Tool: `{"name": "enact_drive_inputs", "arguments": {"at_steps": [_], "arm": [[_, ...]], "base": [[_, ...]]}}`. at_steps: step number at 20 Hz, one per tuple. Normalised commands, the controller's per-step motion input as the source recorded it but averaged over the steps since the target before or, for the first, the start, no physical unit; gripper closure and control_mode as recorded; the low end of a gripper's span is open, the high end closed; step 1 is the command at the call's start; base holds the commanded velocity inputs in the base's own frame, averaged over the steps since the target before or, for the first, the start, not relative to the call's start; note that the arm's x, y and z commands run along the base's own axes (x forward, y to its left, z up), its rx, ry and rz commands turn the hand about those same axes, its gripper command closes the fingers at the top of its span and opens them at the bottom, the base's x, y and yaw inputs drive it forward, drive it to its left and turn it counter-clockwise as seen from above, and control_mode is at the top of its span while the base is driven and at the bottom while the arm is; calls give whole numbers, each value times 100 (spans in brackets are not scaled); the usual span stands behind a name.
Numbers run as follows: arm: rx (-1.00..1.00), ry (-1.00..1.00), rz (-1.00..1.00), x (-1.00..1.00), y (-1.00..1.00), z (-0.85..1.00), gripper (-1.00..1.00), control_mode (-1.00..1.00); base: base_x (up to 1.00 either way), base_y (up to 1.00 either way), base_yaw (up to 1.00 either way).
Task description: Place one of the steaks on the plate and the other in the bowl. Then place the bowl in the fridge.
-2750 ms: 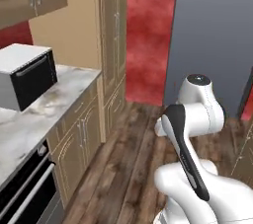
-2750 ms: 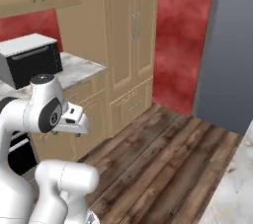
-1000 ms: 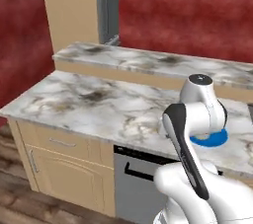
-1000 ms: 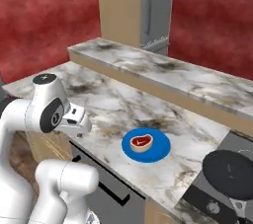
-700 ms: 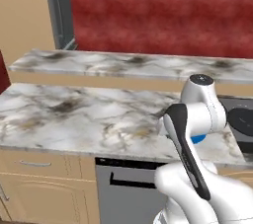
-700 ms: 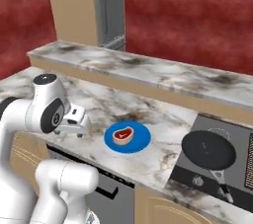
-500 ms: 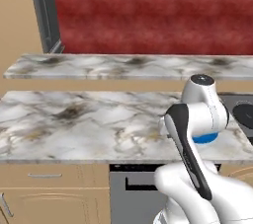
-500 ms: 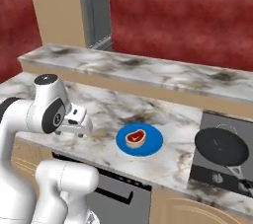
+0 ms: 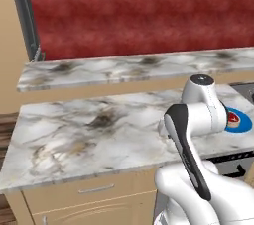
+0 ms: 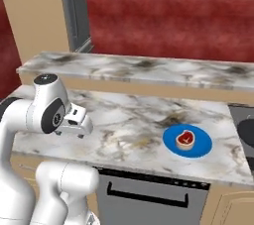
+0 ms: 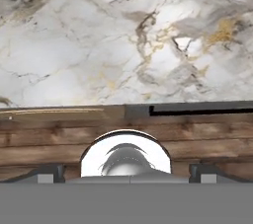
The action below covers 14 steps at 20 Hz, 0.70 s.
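A pink-red steak (image 10: 185, 140) with a pale rim lies on the blue plate (image 10: 198, 148), which rests on the marble counter to the right of the arm. The same plate (image 9: 242, 126) and steak (image 9: 233, 118) peek out past the arm's elbow in the left base view. My gripper (image 10: 79, 127) hangs folded close to the arm at the counter's front edge, well left of the plate. In the hand view the gripper (image 11: 126, 171) is open, its dark fingertips (image 11: 47, 171) far apart with nothing between them. The grey fridge (image 10: 74, 11) stands at the back left. The bowl is out of view.
A raised marble ledge (image 10: 149, 70) runs behind the counter (image 10: 129, 120) under a red wall. A dark stovetop (image 10: 244, 126) begins at the right edge. A dishwasher front (image 10: 149, 194) sits below the counter. A tan panel (image 10: 34, 16) flanks the fridge.
The whole scene has slid as the base drove and turned, so the cameras moved. The arm keeps the same folded pose and the gripper stays open.
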Motion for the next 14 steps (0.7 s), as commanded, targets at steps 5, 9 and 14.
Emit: {"name": "enact_drive_inputs", "arguments": {"at_steps": [5,9,14], "arm": [[0,0,0,0,0,0,-100,100],[0,0,0,0,0,0,-100,100],[0,0,0,0,0,0,-100,100]], "base": [[-32,100,-35],[-52,100,-24],[-57,100,-9]]}}
